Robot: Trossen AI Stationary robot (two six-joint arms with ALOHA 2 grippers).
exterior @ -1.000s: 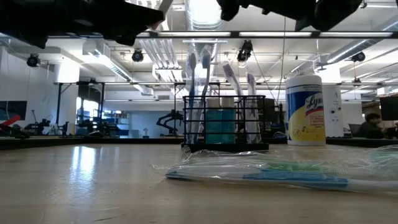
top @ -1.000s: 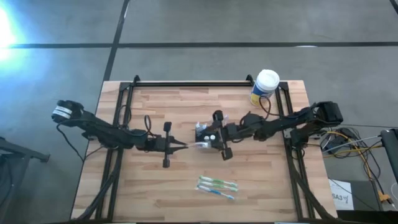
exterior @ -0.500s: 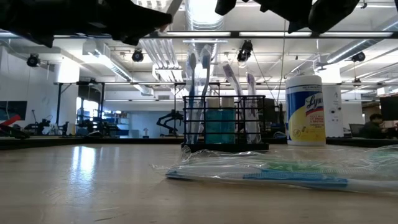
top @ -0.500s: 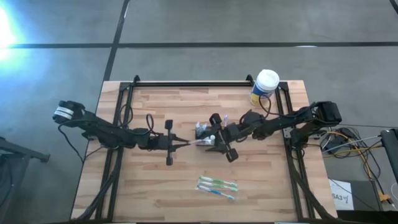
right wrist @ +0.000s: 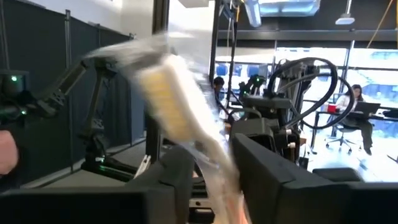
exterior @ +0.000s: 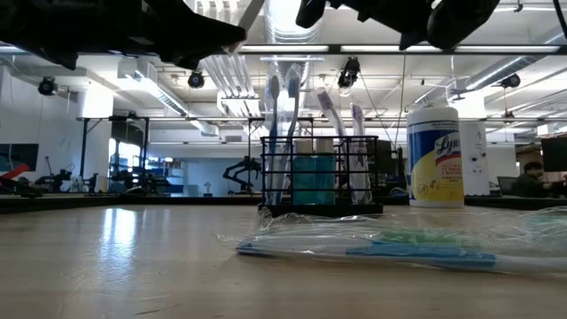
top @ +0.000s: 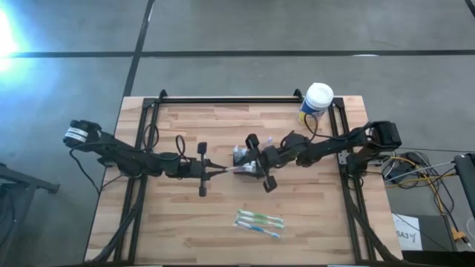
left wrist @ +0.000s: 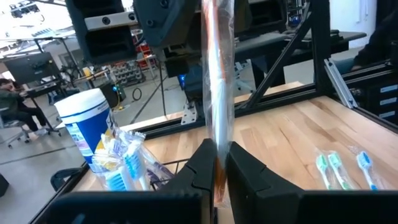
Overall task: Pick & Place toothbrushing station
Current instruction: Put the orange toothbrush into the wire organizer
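Note:
The toothbrushing station point(exterior: 321, 174), a black wire caddy, stands on the table's middle point(top: 241, 153) with upright toothbrushes and a teal cup in it. Just above it, a toothbrush in a clear wrapper point(top: 233, 170) spans between my two grippers. My left gripper point(top: 220, 170) comes from the table's left and is shut on one end. My right gripper point(top: 251, 163) comes from the right and is closing around the bristle end point(right wrist: 168, 106). Both hang above the caddy, at the top of the low view. My left gripper pinches the wrapped toothbrush's handle end point(left wrist: 217, 144) between its two fingers, level, from the table's left. The fingers lie along the brush, which runs straight ahead, clear of the table. My right gripper has the wrapped brush just behind the bristle head point(right wrist: 214, 163) between its two fingers point(right wrist: 267, 174), coming from the table's right, about level. The wrapper fills the gap between them. The brush is clear of the table.
A yellow wipes canister with a white lid point(top: 316, 102) stands at the far right corner. Several wrapped toothbrushes point(top: 259, 222) lie near the front edge, right of the middle. Black frame rails point(top: 230, 99) run along the far edge and both sides.
My right gripper has turned about its own line and edged slightly toward the table's front, over the caddy. The caddy and the packets on the table have not moved.

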